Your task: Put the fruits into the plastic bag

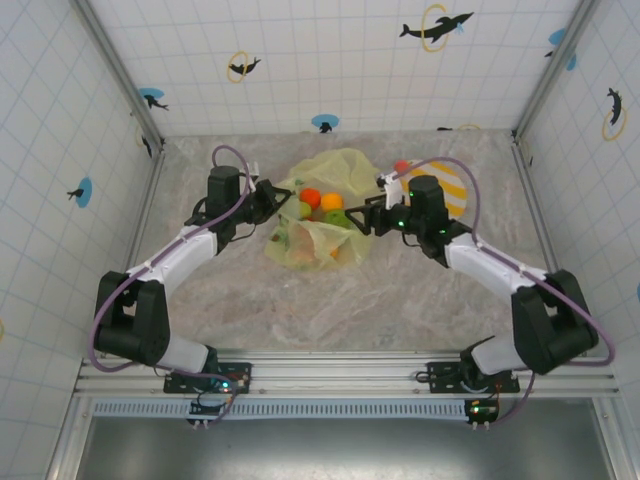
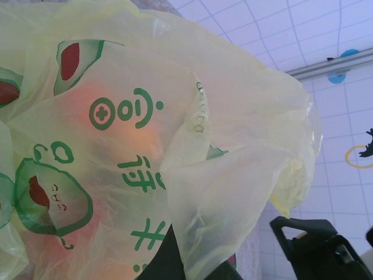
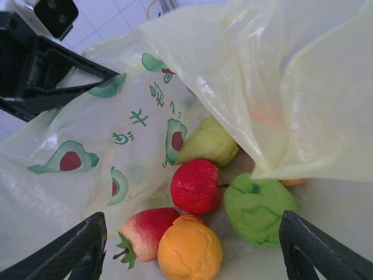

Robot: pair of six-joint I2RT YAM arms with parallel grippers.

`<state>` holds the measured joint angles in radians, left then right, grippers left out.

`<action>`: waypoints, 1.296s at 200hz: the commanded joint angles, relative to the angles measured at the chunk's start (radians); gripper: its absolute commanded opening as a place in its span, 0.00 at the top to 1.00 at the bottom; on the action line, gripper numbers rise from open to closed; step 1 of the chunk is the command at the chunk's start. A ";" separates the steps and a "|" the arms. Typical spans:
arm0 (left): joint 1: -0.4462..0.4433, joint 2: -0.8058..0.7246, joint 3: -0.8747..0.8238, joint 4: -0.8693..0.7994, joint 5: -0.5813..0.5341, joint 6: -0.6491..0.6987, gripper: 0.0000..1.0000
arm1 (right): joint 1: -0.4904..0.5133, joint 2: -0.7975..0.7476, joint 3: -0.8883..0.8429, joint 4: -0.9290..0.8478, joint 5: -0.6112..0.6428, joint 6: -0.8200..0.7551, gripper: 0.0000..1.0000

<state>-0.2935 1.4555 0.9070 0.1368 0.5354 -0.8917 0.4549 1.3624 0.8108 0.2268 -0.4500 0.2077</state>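
Top external view: the plastic bag [image 1: 345,165] lies mid-table between the arms with its mouth raised. Several fruits [image 1: 320,205] are inside, and one red piece [image 1: 401,166] is seen at the far-left rim of the striped plate [image 1: 452,190], right of the bag. Risk noted: the thin film could slip from the left gripper [image 1: 268,198], and the mouth would then collapse over the load. If the bag were tugged, the fruits could be rolled out on the near side. Snagging of film on the right gripper [image 1: 362,215] is also judged possible. The left gripper is pressed together on the bag's left edge. The right gripper is spread wide at the mouth with nothing held; contact with the film cannot be told.
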 commanded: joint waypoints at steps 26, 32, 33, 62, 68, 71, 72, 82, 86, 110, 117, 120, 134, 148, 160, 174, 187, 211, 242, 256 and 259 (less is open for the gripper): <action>0.003 0.010 -0.011 0.013 0.009 -0.006 1.00 | -0.045 -0.124 -0.035 -0.020 0.056 -0.027 0.15; 0.004 0.011 -0.011 0.012 0.009 -0.006 1.00 | -0.045 -0.135 -0.035 -0.017 0.094 -0.022 0.14; 0.004 0.011 -0.011 0.012 0.009 -0.006 1.00 | -0.045 -0.137 -0.035 -0.016 0.100 -0.020 0.14; 0.003 0.009 -0.011 0.011 0.009 -0.005 1.00 | -0.045 -0.177 -0.042 -0.012 0.323 0.050 0.10; 0.003 0.009 -0.012 0.011 0.009 -0.006 1.00 | -0.045 -0.183 -0.049 -0.012 0.378 0.054 0.09; 0.003 0.009 -0.011 0.011 0.010 -0.006 1.00 | -0.045 -0.185 -0.051 -0.012 0.402 0.054 0.09; 0.003 0.009 -0.010 0.012 0.010 -0.006 1.00 | -0.045 -0.186 -0.052 -0.011 0.409 0.053 0.08; 0.003 0.008 -0.009 0.011 0.011 -0.006 1.00 | -0.045 -0.189 -0.056 -0.016 0.501 0.041 0.07; 0.004 0.008 -0.009 0.011 0.011 -0.006 1.00 | -0.045 -0.188 -0.054 -0.023 0.542 0.035 0.07; 0.003 0.006 -0.010 0.010 0.008 -0.004 1.00 | -0.048 -0.179 -0.049 -0.042 0.673 -0.007 0.05; 0.004 0.006 -0.010 0.010 0.008 -0.003 1.00 | -0.049 -0.176 -0.052 -0.033 0.690 -0.020 0.04; 0.004 0.006 -0.009 0.010 0.008 -0.003 1.00 | -0.050 -0.174 -0.054 -0.028 0.696 -0.025 0.04; 0.004 0.006 -0.010 0.008 0.006 -0.001 1.00 | -0.058 -0.164 -0.069 0.006 0.720 -0.044 0.02; 0.004 0.005 -0.007 0.007 0.006 -0.001 1.00 | -0.080 -0.142 -0.070 0.020 0.731 -0.045 0.01; 0.004 0.002 -0.009 0.007 0.006 -0.001 1.00 | -0.105 -0.116 -0.060 0.018 0.731 -0.035 0.00; 0.004 -0.002 -0.007 0.006 0.003 0.002 1.00 | -0.130 -0.086 -0.042 0.013 0.731 -0.020 0.00; 0.003 -0.003 -0.008 0.006 0.001 0.003 1.00 | -0.147 -0.056 -0.023 0.008 0.729 -0.010 0.00; 0.003 -0.004 -0.007 0.006 0.001 0.003 1.00 | -0.166 0.003 0.014 0.004 0.718 0.000 0.01; 0.004 -0.002 -0.012 0.013 0.003 -0.004 1.00 | -0.186 0.096 0.057 0.006 0.653 0.002 0.00; 0.004 0.000 -0.014 0.016 0.003 -0.007 1.00 | -0.195 0.159 0.079 0.025 0.603 -0.001 0.00; 0.004 0.002 -0.014 0.016 0.003 -0.009 1.00 | -0.196 0.173 0.084 0.031 0.587 -0.005 0.00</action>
<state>-0.2935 1.4555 0.9039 0.1375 0.5350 -0.8913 0.2741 1.4559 0.8333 0.2081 0.2180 0.1989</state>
